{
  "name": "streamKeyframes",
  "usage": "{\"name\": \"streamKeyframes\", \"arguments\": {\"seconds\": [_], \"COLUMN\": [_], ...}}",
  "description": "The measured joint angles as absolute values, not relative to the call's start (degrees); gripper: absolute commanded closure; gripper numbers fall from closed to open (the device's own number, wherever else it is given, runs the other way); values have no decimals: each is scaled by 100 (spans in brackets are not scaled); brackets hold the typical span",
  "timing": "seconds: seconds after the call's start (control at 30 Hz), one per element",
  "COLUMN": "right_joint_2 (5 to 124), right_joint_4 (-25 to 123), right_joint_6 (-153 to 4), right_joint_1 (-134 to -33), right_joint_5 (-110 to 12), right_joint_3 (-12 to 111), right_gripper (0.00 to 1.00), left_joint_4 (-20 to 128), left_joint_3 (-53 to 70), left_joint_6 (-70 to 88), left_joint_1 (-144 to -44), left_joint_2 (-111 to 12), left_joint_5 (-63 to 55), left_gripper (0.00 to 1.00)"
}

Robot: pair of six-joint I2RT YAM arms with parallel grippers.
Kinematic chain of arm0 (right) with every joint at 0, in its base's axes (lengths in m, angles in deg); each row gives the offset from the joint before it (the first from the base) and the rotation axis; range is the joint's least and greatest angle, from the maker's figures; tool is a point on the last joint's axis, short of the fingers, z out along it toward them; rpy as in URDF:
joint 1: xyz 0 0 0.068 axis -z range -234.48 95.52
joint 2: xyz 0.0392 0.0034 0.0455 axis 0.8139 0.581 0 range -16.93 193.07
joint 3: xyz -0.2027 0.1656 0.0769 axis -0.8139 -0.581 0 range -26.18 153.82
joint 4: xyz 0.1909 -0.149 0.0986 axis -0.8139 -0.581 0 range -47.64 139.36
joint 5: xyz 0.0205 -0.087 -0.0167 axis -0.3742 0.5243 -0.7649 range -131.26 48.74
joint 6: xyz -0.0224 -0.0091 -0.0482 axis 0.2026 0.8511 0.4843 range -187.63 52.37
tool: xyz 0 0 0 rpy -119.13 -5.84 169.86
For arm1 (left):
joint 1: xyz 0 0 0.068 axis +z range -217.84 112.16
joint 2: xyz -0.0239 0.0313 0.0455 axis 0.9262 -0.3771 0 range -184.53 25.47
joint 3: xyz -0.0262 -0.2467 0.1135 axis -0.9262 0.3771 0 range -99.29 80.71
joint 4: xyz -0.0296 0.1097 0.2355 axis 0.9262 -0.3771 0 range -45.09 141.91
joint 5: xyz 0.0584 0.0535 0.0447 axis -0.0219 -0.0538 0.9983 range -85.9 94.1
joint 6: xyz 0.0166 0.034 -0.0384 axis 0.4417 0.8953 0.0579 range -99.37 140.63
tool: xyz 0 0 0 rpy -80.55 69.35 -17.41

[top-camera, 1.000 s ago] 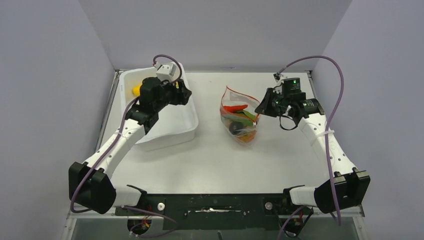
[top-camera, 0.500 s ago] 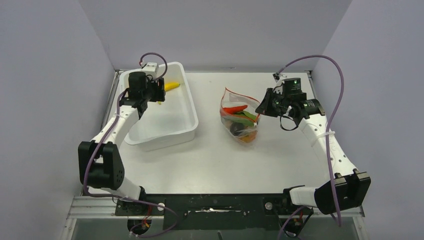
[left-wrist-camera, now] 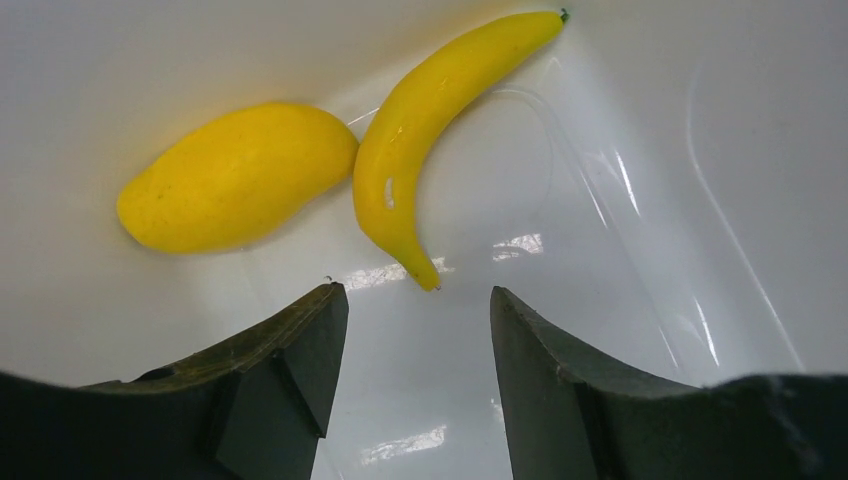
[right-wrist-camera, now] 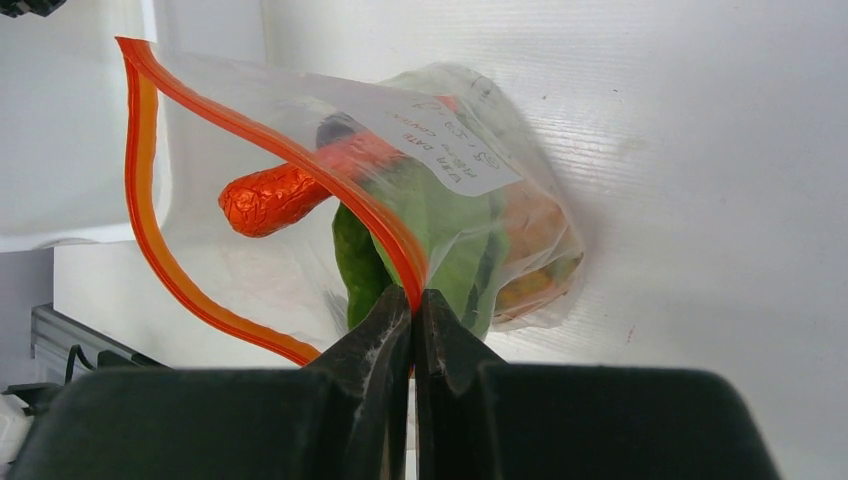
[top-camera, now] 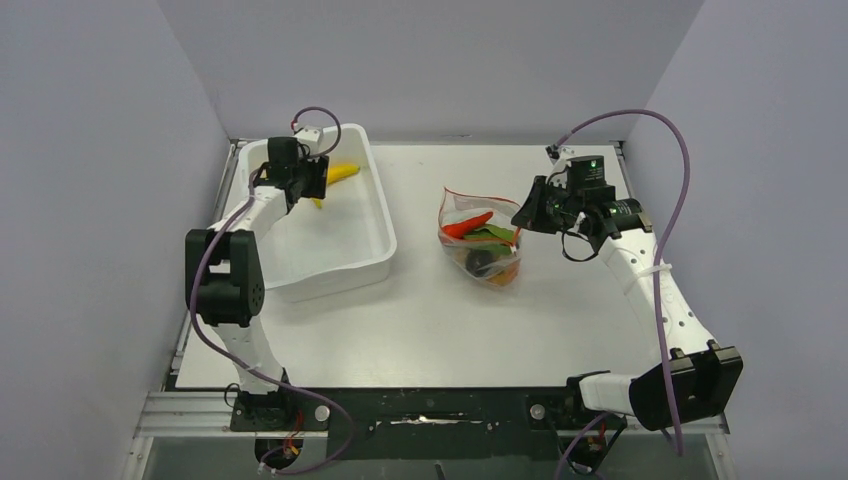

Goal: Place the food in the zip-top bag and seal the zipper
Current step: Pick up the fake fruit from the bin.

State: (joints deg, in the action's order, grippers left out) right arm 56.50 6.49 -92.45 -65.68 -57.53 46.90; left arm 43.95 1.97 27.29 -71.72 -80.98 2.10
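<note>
Right wrist: right jaws tight on zipper [right-wrist-camera: 140, 150]; left jaws apart.

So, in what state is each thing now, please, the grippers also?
zip-top bag: mouth open, some food inside
zipper: unsealed
banana: loose in the tub
yellow fruit: loose beside the banana
left gripper: open, empty, near the banana
right gripper: shut on the zipper

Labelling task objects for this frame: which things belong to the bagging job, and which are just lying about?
Job:
zip-top bag, its zipper pinched in the shut right pincer
chili and green leafy pieces, inside the bag
banana and yellow oval fruit, before the open left pincer

Just there:
white tub, holding those two
table
</note>
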Motion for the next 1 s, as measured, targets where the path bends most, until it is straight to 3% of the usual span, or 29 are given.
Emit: {"name": "streamKeyframes", "arguments": {"seconds": [0.33,1.0], "right_joint_2": [5628,5624], "right_joint_4": [657,671], "right_joint_6": [-9248,-9315], "right_joint_1": [-6566,-6566], "right_joint_5": [-5788,-5792], "right_joint_3": [4687,4690], "right_gripper": [100,100], "left_joint_4": [4517,4814], "left_joint_3": [-216,-581], "left_joint_6": [2709,2622], "left_joint_1": [-6989,-6991], "left_joint_2": [-9093,-9775], "left_joint_5": [155,284], "left_gripper": [45,54]}}
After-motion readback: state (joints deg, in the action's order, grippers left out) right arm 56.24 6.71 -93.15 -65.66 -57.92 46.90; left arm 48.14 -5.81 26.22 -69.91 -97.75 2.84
